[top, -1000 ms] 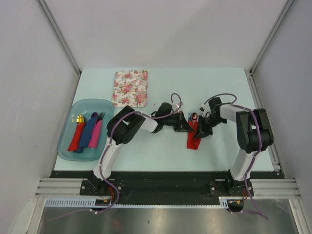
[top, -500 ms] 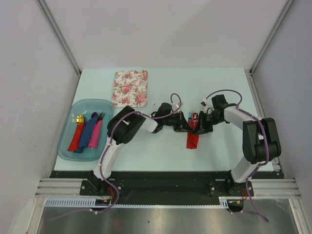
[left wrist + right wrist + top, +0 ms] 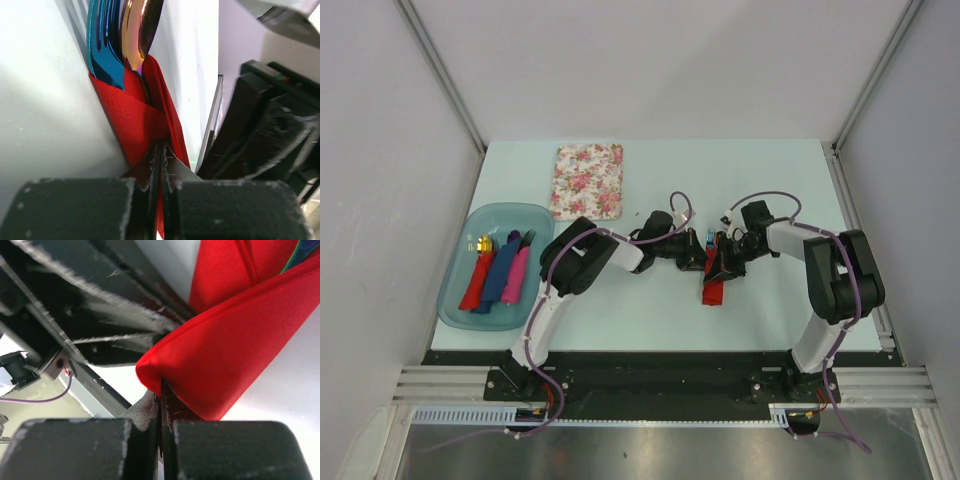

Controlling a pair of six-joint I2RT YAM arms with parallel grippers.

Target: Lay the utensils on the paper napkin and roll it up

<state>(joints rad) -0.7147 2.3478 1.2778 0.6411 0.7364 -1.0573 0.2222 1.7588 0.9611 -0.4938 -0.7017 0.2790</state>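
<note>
At centre, the napkin is pinched by the left end effector and the right end effector; fork and spoon are tucked inside.

We count two arms, the left arm and the right arm; one red napkin; one blue fork; one spoon; one floral mat; one teal tray; and three rolls inside it: a red roll, a blue roll and a pink roll.
</note>
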